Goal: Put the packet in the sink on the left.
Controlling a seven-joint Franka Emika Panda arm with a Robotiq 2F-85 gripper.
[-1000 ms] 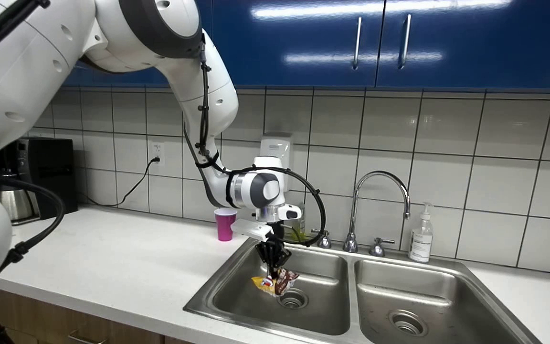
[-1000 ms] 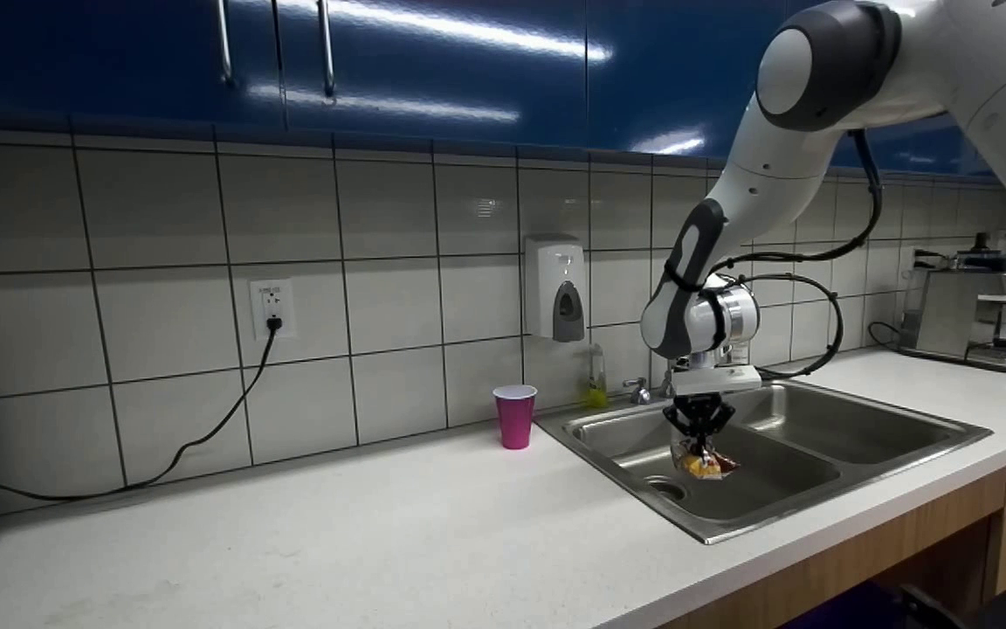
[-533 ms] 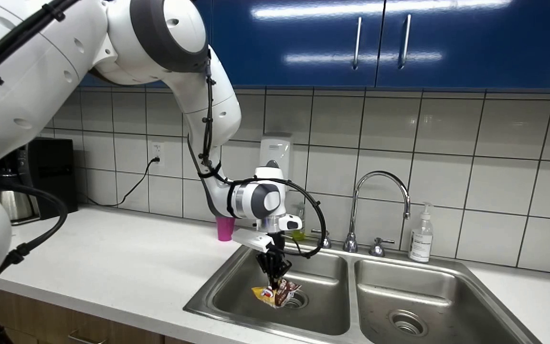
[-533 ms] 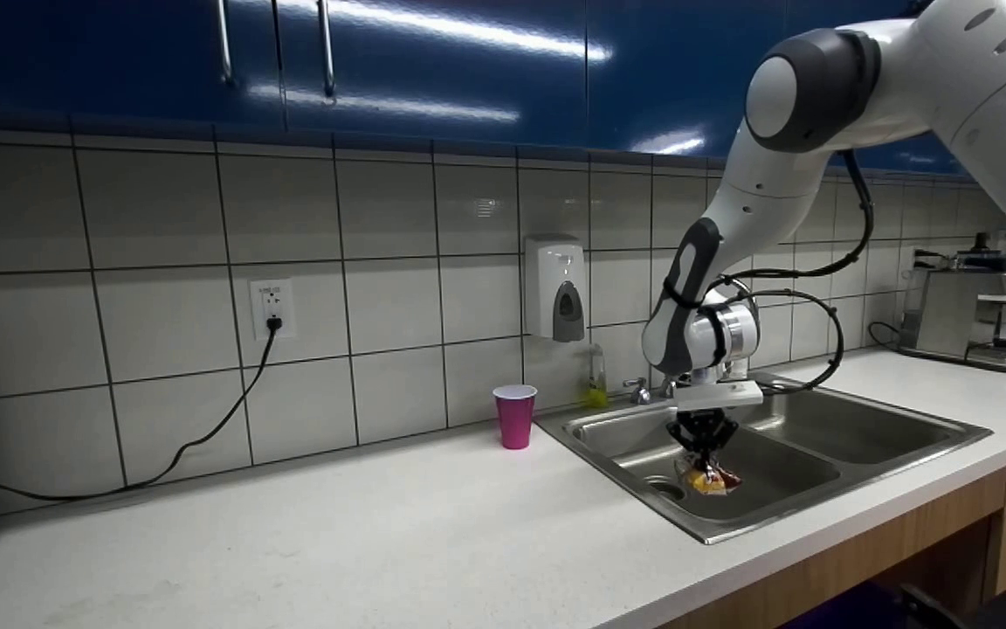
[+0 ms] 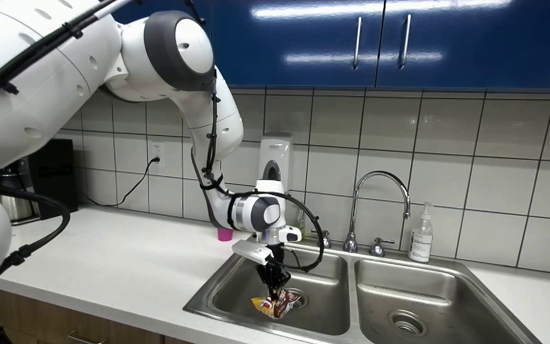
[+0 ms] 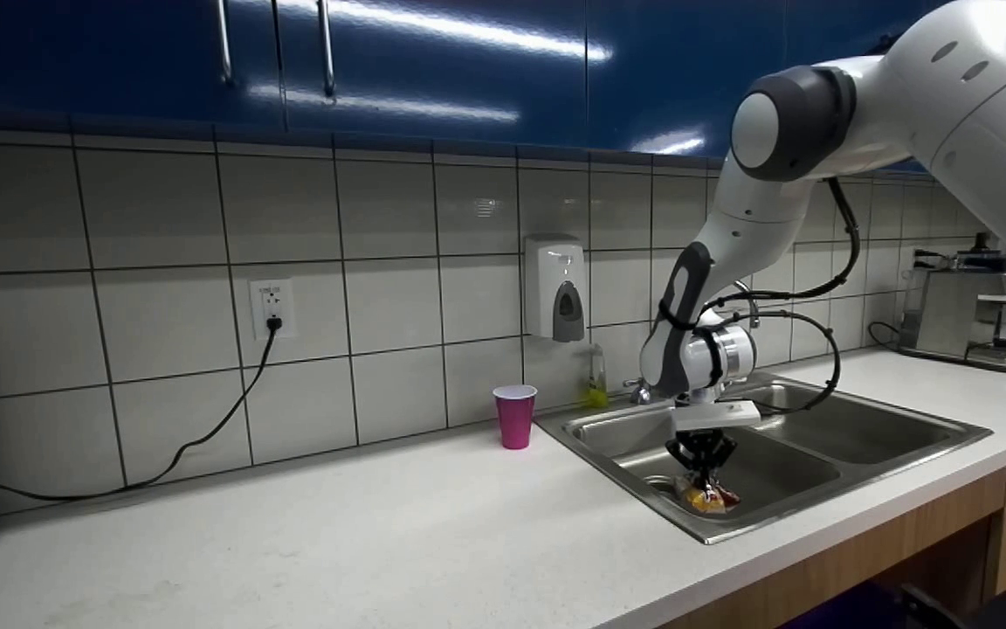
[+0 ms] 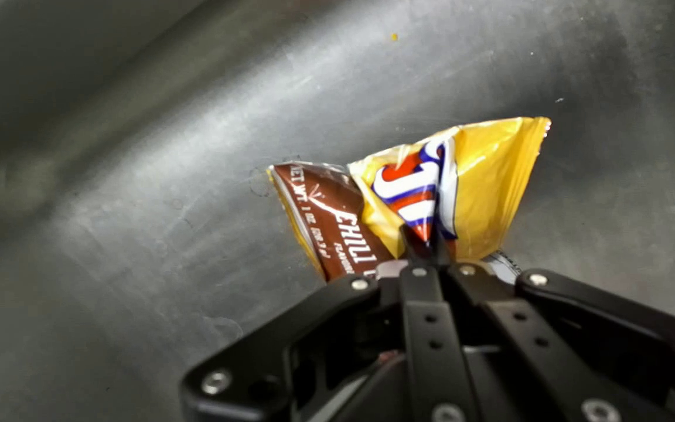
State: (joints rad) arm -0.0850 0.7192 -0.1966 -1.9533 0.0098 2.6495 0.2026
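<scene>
The packet (image 7: 409,199) is pinched across its middle by the gripper (image 7: 428,247), which is drawn narrowly together on it and pointed downward. By that pinch the wrapper is creased, and its two ends are fanned out – in the wrist view the brown one to the left, the yellow one to the right (white lettering can be made out on the brown). The packet is held low in the left-hand basin (image 5: 320,313) of the double sink (image 5: 202,305), as is seen in both exterior views. In an exterior view the drain (image 5: 302,300) is partly covered by it. Whether the floor of the basin is touched cannot be told.

The right-hand basin (image 5: 447,329) is set apart by a steel divider (image 5: 354,306). Behind the sink a curved faucet (image 5: 354,210) is mounted, and near it a pump bottle (image 5: 421,236) is stood upright. On the counter (image 6: 320,533), just beside the sink, a pink cup (image 6: 515,421) is placed upright – partly hidden by the arm (image 5: 225,129) in an exterior view. To the tiled wall (image 6: 394,384) a white dispenser (image 6: 547,279) is fixed.
</scene>
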